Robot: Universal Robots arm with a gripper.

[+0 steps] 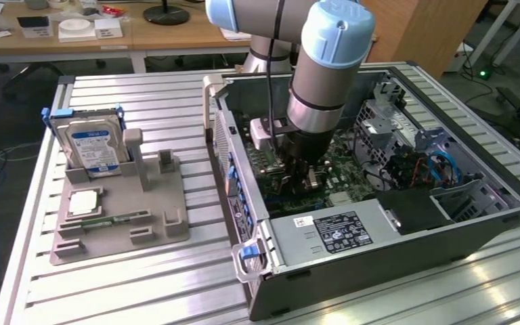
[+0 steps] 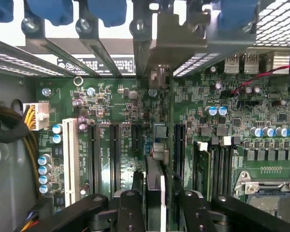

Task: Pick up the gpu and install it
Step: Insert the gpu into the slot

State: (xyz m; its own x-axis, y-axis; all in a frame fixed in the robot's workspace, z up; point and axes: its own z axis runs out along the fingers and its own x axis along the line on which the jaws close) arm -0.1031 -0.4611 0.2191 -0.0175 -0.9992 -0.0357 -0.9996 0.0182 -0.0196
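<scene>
The arm reaches down into the open computer case (image 1: 477, 223) lying on the slatted table (image 1: 152, 284), and the claw (image 1: 300, 181) sits low over the green motherboard (image 2: 121, 104). From the wrist view the gpu (image 2: 157, 145) stands edge-on between the claw's black fingers (image 2: 130, 208), its thin board running up toward its silver end bracket (image 2: 157, 63) at the case's rear slots. The jaws lie close on either side of the card, but whether they are pinching it or not cannot be told from these pictures. The risk lies in the seating: if the card's edge sits slightly off the long black expansion slot (image 2: 179, 145), any downward push could bend the board or damage the slot contacts. If the jaws bear unevenly on the card, it could tip sideways against nearby capacitors (image 2: 215, 110). The bracket could also catch on the rear frame and hold the card tilted. The hard drive (image 1: 95, 145) waits in the grey holder (image 1: 120, 223), well apart.
</scene>
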